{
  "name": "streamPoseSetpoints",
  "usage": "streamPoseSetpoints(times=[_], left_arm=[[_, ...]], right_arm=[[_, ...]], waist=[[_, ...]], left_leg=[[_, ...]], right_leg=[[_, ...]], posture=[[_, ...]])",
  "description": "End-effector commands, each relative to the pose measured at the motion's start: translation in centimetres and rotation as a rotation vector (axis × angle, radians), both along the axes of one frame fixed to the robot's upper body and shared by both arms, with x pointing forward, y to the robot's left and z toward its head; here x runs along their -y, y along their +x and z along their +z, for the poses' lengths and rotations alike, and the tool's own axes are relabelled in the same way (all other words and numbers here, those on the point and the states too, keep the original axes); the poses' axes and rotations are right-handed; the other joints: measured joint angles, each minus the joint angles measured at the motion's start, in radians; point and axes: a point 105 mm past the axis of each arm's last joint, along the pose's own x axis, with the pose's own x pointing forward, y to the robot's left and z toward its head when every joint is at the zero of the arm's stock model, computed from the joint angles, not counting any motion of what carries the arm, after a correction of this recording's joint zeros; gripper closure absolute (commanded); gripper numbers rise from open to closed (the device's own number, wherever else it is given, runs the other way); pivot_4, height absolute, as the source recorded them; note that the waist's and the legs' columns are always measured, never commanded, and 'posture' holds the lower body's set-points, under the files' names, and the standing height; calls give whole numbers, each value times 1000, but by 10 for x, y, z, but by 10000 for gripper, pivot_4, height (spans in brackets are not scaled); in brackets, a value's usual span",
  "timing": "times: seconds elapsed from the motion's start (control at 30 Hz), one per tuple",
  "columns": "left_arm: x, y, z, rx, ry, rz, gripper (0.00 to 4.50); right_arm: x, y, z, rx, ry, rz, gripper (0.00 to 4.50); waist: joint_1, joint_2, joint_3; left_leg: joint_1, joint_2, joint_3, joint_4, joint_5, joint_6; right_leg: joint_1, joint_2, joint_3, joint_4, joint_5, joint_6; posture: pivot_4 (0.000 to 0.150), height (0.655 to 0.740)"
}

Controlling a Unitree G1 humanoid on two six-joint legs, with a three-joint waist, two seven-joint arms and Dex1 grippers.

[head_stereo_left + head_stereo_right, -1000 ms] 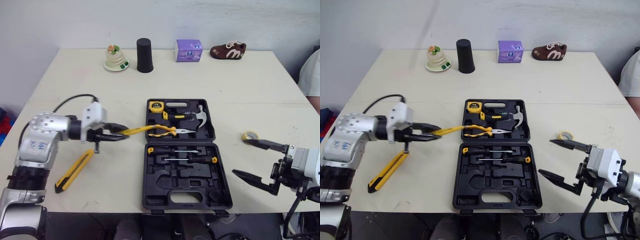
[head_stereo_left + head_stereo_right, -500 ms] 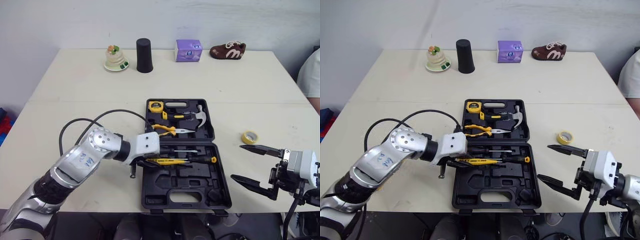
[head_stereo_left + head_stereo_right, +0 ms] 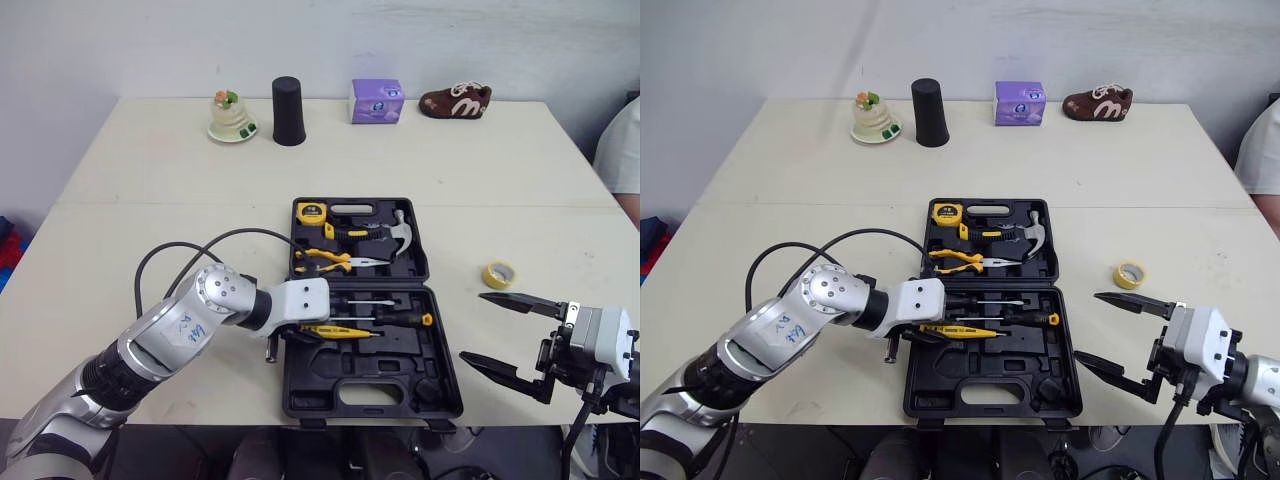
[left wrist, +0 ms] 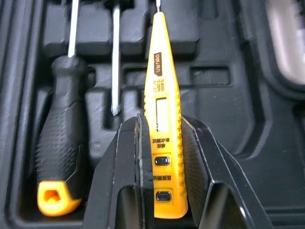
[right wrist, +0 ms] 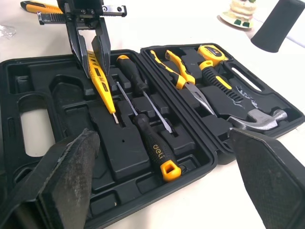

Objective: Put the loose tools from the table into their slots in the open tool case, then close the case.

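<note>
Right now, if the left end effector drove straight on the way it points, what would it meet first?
Likely the moulded tray of the tool case: the yellow tester it grips leads, tip slanting down into the lower half beside the black-handled screwdriver. Depth unclear.

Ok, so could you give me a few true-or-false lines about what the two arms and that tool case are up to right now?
1. The left gripper is shut on a yellow tester pen. True; it holds the pen over the near half of the tool case.
2. The right gripper holds the roll of yellow tape. False: it is open and empty, and the tape lies on the table to the right of the case.
3. The tool case is closed. False: it lies open.
4. The hammer sits in the far half of the case. True.
5. The black cup has tipped over. False: it stands upright.
</note>
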Motion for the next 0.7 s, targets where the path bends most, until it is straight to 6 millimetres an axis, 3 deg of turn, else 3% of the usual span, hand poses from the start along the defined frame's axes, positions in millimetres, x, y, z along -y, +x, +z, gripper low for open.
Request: streamPoseSetpoints(times=[0.03,0.33,0.4,0.57,0.7], left_arm=[[-5,5,-9,17,30,39,40104],[-3,5,-15,-1,34,23,40104],[-2,2,-16,-12,36,2,29777],[9,2,-5,12,-49,-41,9698],[14,1,13,24,-173,-110,9698]], right_arm=[[-2,-1,3,34,1,7,0],[-2,-1,1,34,1,9,0],[-1,-1,0,32,1,10,0],[1,-2,-1,28,-2,7,0],[2,-2,-2,26,-5,4,0]], waist=[[0,0,0],[0,0,0],[0,0,0],[1,1,-1],[0,1,-1]], left_leg=[[0,0,0,0,0,0],[1,0,0,1,0,1],[1,0,0,1,0,1],[1,0,0,0,0,1],[0,0,0,1,0,1]], right_leg=[[0,0,0,0,0,0],[1,0,0,0,0,0],[1,0,0,0,0,0],[1,0,0,0,0,0],[1,0,0,0,0,0]], posture=[[1500,7400],[1500,7400],[1500,7400],[1500,7400],[1500,7400]])
